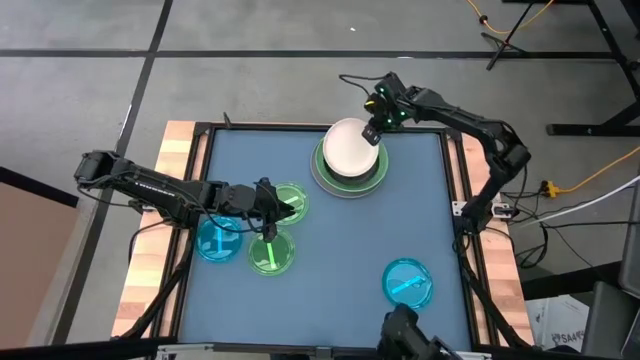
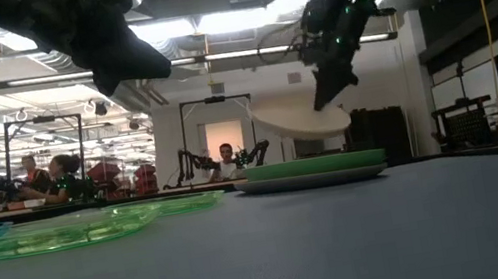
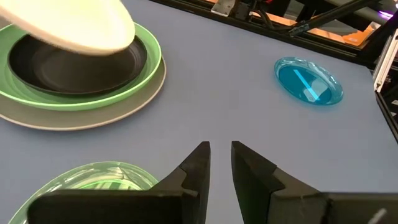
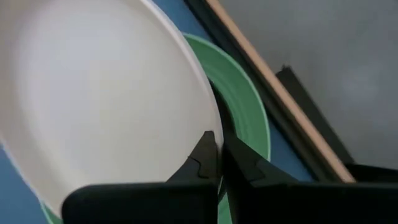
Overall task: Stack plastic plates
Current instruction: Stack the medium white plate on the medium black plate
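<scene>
Right gripper (image 1: 371, 131) clamped on white plate's (image 1: 350, 147) rim, plate tilted in air over the 3-plate stack.
Level it, centre over black plate (image 3: 74, 65), lower until seated, then release; green (image 3: 146, 68) and grey (image 3: 93, 118) sit beneath. Left gripper (image 3: 221, 155) slightly parted, holding nothing, over the translucent green plates (image 1: 272, 252). No readable labels or writing on the plates.

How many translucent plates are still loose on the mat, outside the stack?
4. Two green ones and one blue sit clustered under the left gripper; a second blue one lies alone near the front right corner. None looks hidden.
</scene>
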Tool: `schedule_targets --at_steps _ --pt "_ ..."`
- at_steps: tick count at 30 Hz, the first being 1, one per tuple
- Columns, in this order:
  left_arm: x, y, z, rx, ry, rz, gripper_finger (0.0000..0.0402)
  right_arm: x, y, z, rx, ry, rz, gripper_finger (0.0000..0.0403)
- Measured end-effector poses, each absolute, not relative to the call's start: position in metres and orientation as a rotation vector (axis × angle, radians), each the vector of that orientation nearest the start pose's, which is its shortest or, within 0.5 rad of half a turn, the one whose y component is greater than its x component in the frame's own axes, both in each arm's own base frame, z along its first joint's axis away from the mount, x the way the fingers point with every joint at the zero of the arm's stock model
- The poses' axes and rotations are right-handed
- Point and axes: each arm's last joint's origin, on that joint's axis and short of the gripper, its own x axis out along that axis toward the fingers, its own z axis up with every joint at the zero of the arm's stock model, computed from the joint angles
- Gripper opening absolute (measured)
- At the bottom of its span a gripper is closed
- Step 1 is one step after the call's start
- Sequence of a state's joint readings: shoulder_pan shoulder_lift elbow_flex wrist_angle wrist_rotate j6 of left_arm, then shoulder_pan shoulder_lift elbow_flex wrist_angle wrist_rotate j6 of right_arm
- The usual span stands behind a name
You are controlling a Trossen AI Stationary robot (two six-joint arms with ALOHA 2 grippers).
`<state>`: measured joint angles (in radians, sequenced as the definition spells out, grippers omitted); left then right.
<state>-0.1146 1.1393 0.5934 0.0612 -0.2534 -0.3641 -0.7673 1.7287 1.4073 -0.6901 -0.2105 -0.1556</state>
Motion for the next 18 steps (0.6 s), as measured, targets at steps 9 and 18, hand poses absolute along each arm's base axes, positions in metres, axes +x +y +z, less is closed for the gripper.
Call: schedule_targets --at_steps 9,18 --pt "0.234 -0.02 0.223 -0.268 0.446 0.221 0.0059 0.276 -0.261 0.224 0.4 1.02 -0.404 0.0" --pt "0.234 -0.02 0.223 -0.268 0.446 0.221 0.0059 0.277 -0.269 0.206 0.413 1.064 -0.429 0.0"
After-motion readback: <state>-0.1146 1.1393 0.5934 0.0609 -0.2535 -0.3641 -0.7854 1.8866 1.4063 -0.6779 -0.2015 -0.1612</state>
